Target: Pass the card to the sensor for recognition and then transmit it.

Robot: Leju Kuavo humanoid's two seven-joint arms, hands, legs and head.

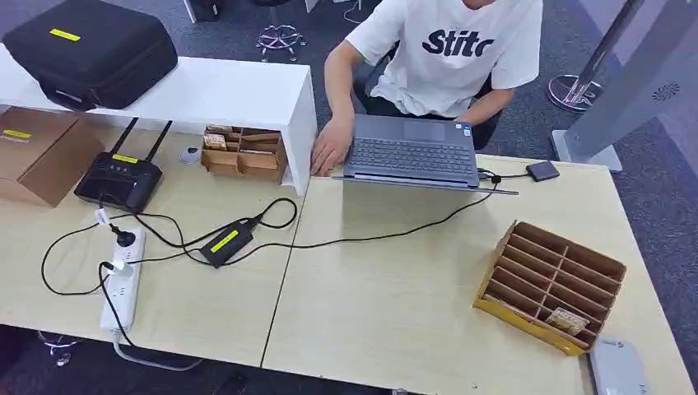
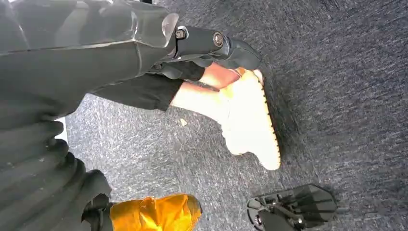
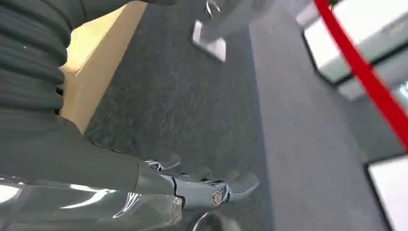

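Patterned card (image 1: pixel 566 319) lying in a front slot of the cardboard slotted tray (image 1: pixel 550 282), small dark sensor (image 1: pixel 542 171) flat on the table beside the laptop, cable attached

Grey device (image 1: pixel 619 368) cut off by frame edge; card (image 1: pixel 566 319) too small to read.

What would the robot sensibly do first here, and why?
Probably raise its right hand toward the slotted cardboard rack on the table's right side. A card sits in one of its near slots, while both hands hang beside the table over the carpet, holding nothing, so no card has been picked up yet.

Wooden table (image 1: pixel 395 304) (laptop (image 1: pixel 411 152), cardboard organizer (image 1: pixel 550 284), power strip (image 1: pixel 122 284))
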